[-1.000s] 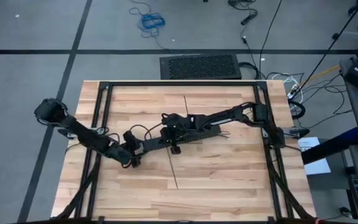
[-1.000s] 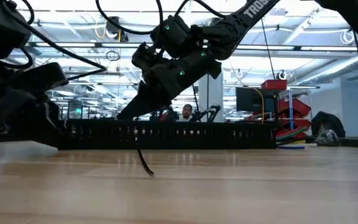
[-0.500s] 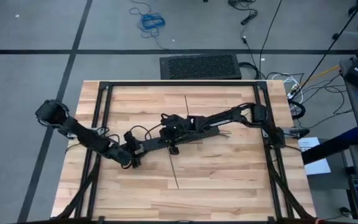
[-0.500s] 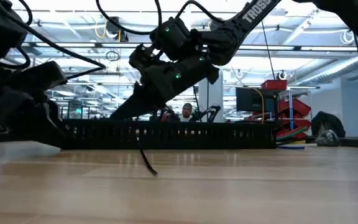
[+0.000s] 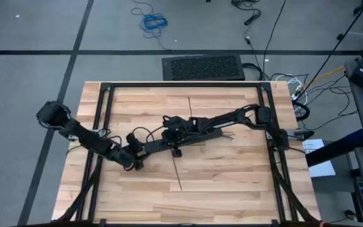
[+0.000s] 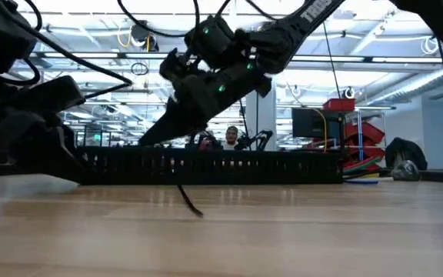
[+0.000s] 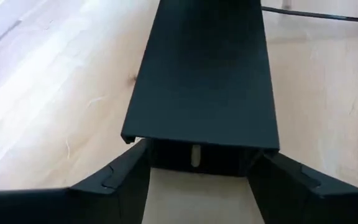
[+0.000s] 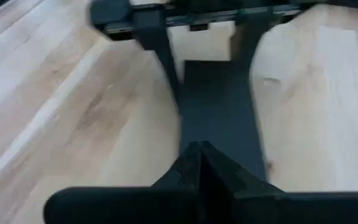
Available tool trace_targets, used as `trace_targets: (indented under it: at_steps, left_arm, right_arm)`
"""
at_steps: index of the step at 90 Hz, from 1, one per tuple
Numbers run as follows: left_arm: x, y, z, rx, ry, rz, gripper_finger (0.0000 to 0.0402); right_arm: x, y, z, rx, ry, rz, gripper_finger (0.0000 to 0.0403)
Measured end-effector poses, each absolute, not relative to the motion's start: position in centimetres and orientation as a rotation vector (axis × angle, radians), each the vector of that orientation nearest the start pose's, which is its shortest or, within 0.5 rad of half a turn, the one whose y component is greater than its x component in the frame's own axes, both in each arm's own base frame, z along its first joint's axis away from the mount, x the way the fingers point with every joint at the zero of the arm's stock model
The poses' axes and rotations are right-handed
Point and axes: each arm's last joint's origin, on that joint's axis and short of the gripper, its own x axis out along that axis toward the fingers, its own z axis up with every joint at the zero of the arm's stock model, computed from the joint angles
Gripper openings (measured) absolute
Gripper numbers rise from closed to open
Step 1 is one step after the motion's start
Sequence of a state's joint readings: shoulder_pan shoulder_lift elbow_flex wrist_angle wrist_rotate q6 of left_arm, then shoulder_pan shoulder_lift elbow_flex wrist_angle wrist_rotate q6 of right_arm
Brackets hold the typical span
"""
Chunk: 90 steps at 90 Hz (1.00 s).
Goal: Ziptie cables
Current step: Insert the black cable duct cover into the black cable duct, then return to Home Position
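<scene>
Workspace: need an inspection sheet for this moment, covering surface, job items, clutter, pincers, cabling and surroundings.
Surface: wooden table, bare wood inside a black frame.
Job's things: cables lie at the right end of the slotted bar. Zip tie slants down to the wood in front of the bar and is not around the wires.
Clutter: nothing seen.
Pincers: left pincer is at the bar's left end. Right pincer is over the bar's middle, shut on nothing.
Cables: blue coil on the floor; loose cords by the table's right corner.
Surroundings: floor mat; a person far behind the table.
</scene>
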State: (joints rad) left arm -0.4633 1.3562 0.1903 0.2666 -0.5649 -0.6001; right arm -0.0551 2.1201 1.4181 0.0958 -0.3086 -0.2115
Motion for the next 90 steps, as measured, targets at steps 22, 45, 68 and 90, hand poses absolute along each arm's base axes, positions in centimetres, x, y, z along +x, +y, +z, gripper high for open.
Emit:
trace_targets:
  at_steps: [22, 45, 68, 90]
  left_arm:
    - [15.8, -6.4, 11.0, -0.218, 0.845, 0.268, 0.0287]
    - [15.1, -6.9, 17.2, -0.340, 1.177, 0.321, 0.0289]
    - [15.0, -6.9, 27.7, -0.053, 0.683, 0.352, 0.0290]
    - [10.9, -4.6, 30.4, 0.010, 0.431, 0.426, 0.0290]
  right_arm:
    - [43.7, -1.5, 23.1, -0.169, 0.546, 0.238, 0.0113]
    - [38.0, -1.9, 29.4, -0.252, 0.700, -0.001, 0.0178]
    - [29.1, -2.3, 38.6, -0.284, 0.533, -0.188, 0.0181]
    - [18.0, -2.2, 38.2, -0.177, 0.494, -0.359, 0.0181]
